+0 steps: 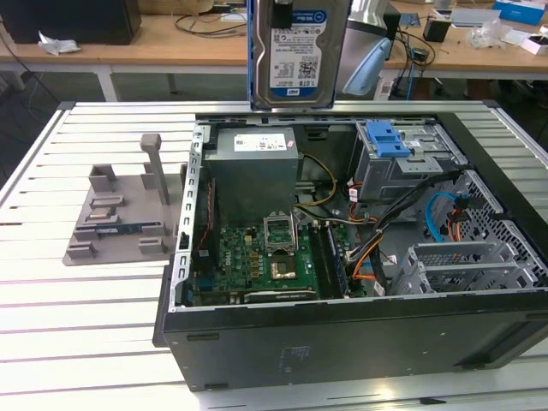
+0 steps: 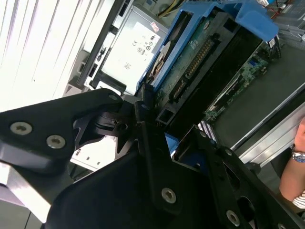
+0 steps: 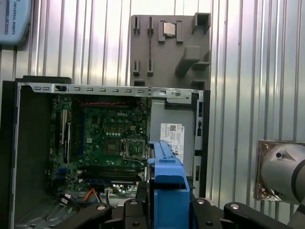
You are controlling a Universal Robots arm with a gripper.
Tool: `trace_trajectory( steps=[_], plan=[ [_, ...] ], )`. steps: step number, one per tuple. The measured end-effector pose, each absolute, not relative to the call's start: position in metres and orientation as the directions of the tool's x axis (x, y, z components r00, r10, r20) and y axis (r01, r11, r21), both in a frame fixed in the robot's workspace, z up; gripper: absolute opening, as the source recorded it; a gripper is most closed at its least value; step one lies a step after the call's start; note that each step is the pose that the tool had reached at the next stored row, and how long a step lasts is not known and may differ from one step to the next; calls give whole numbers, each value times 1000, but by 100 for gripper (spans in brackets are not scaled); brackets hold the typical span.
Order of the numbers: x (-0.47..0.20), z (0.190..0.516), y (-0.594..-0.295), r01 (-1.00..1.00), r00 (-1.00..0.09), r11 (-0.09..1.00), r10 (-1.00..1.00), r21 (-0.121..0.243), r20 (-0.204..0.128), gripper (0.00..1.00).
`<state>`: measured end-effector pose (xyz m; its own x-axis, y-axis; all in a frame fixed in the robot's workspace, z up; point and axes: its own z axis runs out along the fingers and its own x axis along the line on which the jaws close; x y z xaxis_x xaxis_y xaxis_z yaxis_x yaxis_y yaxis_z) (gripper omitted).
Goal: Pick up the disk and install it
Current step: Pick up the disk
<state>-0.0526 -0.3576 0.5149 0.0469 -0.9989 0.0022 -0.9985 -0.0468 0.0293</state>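
The disk hangs upright above the back edge of the open computer case, its blue-and-white label facing the exterior view. Its silver body sits in a blue plastic frame. In the second wrist view my gripper is shut on the disk, with black fingers clamped against the blue frame. In the first wrist view the blue frame of the disk stands between the black gripper parts, high over the case interior.
Inside the case lie the grey power-supply box, the green motherboard and a metal drive cage with a blue latch. A grey fixture plate rests on the slatted table beside the case. A person's hand is nearby.
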Motion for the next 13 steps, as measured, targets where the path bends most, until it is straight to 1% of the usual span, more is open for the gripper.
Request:
trace_trajectory(
  steps=[13],
  plan=[
    [-48,512,-364,-998,47,-47,-999,29,2,37]
  ],
)
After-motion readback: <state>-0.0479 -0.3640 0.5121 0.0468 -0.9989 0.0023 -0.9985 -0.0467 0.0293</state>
